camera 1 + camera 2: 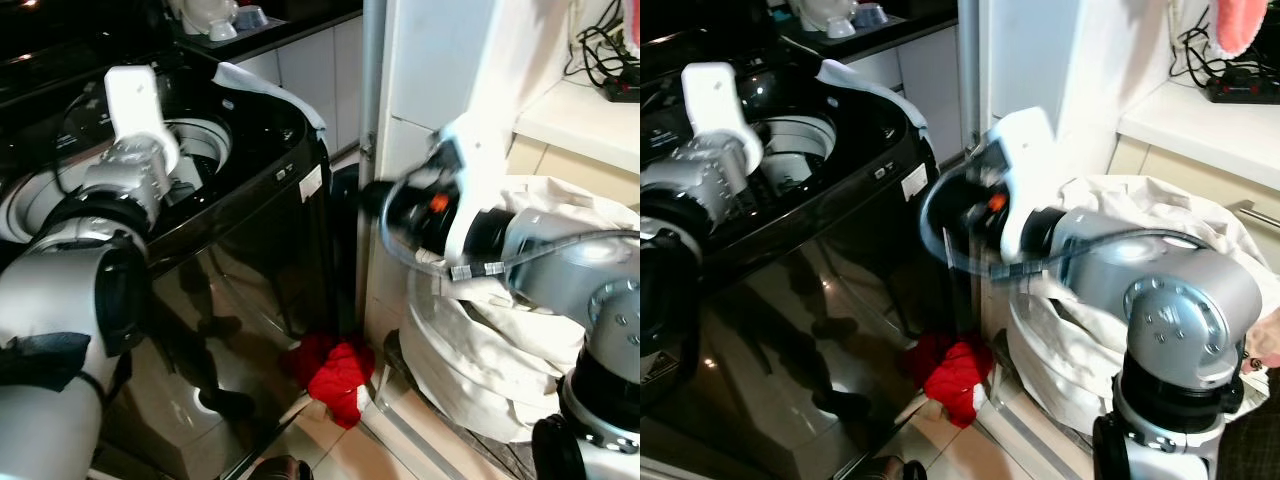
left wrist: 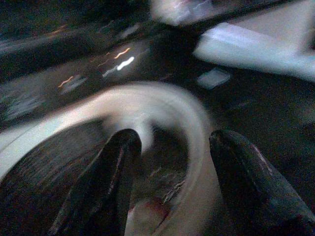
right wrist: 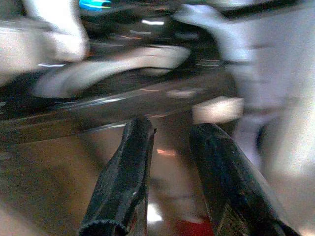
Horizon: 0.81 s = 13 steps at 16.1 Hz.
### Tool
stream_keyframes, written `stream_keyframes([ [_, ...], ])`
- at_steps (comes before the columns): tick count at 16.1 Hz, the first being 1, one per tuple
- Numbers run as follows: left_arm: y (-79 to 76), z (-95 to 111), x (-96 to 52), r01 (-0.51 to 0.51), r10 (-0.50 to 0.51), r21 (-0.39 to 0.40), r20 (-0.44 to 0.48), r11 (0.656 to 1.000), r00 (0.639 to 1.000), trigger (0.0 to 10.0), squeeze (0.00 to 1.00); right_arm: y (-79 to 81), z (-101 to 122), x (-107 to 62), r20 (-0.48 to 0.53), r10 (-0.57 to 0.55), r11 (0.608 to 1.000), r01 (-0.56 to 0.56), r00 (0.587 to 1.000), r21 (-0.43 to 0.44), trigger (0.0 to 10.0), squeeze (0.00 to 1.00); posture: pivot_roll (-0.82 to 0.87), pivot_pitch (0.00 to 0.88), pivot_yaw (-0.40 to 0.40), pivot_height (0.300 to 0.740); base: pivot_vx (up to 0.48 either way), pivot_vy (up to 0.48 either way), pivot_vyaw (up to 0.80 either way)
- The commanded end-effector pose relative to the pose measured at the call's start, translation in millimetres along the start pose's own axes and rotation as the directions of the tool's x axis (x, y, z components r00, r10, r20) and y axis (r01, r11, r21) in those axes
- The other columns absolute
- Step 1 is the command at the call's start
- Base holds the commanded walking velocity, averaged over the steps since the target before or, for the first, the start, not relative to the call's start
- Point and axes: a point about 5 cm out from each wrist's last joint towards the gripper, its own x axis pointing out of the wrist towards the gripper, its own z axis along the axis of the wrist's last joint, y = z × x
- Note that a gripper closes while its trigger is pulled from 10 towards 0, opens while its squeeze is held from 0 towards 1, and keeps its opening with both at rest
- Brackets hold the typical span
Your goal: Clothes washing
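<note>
The left gripper (image 2: 170, 182) hangs empty with fingers apart over the washer (image 1: 250, 200) drum (image 2: 162, 108), the right gripper (image 3: 170, 172) is parted and empty beside the washer, and red cloth (image 1: 335, 375) lies on the floor between washer and white laundry bag (image 1: 500, 330).

Head stereo pair looks forward and down, close to the glossy black top-loading washing machine (image 1: 250, 230); both eyes share it and the red cloth on the floor (image 1: 955, 375). Left wrist camera faces the white drum rim (image 2: 162, 105). Right wrist camera, blurred, faces the machine's front.
</note>
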Motion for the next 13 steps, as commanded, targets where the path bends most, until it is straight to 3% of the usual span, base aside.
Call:
stream_keyframes([
  [1,-32.3,23,-1.4,0.242,-0.247,0.051,0.109,0.969,0.963,10.0,0.00,-29.8,0,-5.1,-0.009,-0.249,0.968,0.249,0.968,-0.021,10.0,0.00,-0.11,0.000,0.133,0.740,0.000,0.000,0.00],
  [2,-59.6,15,-6.5,0.477,-0.482,0.065,0.131,0.876,0.867,10.0,0.00,-47.8,-2,-15.8,-0.044,-0.379,0.925,0.379,0.924,-0.013,10.0,1.00,-0.11,0.000,0.132,0.740,0.000,0.000,0.00],
  [3,-72.6,10,-11.6,0.600,-0.599,0.049,0.166,0.799,0.784,10.0,0.00,-54.8,-4,-23.8,-0.077,-0.420,0.908,0.417,0.904,-0.049,10.0,1.00,-0.11,0.000,0.130,0.740,0.000,0.000,0.00],
  [4,-77.6,6,-14.6,0.651,-0.647,0.046,0.186,0.758,0.740,10.0,0.00,-59.2,-6,-28.0,-0.102,-0.449,0.893,0.441,0.888,-0.093,10.0,1.00,-0.11,0.000,0.130,0.740,0.000,0.000,0.00],
  [5,-86.3,-3,-23.1,0.741,-0.736,0.071,0.213,0.668,0.643,10.0,0.00,-68.3,-17,-36.0,-0.170,-0.485,0.872,0.460,0.858,-0.167,10.0,1.00,-0.12,0.000,0.131,0.740,0.000,0.000,0.00],
  [6,-89.8,-7,-27.4,0.774,-0.769,0.084,0.215,0.628,0.602,10.0,0.00,-71.4,-22,-39.0,-0.196,-0.491,0.869,0.460,0.849,-0.185,10.0,1.00,-0.12,0.000,0.128,0.740,0.000,0.000,0.00],
  [7,-95.9,-18,-41.4,0.836,-0.832,0.108,0.226,0.538,0.507,10.0,0.00,-81.1,-32,-42.8,-0.239,-0.506,0.861,0.464,0.829,-0.209,10.0,1.00,-0.12,0.000,0.127,0.740,0.000,0.000,0.00],
  [8,-97.5,-25,-49.0,0.860,-0.855,0.110,0.227,0.498,0.466,10.0,0.00,-87.5,-36,-43.3,-0.245,-0.513,0.857,0.472,0.823,-0.207,10.0,1.00,-0.12,0.000,0.127,0.740,0.000,0.000,0.00],
  [10,-98.1,-47,-71.6,0.931,-0.927,0.106,0.186,0.349,0.327,10.0,0.00,-108.6,-41,-40.7,-0.221,-0.545,0.836,0.507,0.809,-0.210,10.0,1.00,-0.12,0.000,0.122,0.740,0.000,0.000,0.00],
  [11,-98.9,-54,-81.0,0.945,-0.942,0.108,0.172,0.309,0.288,10.0,0.00,-117.4,-40,-37.7,-0.187,-0.557,0.826,0.517,0.809,-0.223,10.0,1.00,-0.12,0.000,0.118,0.740,0.000,0.000,0.00],
  [13,-101.1,-61,-95.8,0.956,-0.957,0.123,0.150,0.267,0.248,10.0,0.00,-127.0,-42,-31.2,-0.167,-0.544,0.832,0.504,0.822,-0.233,10.0,1.00,-0.12,0.000,0.117,0.740,0.000,0.000,0.00],
])
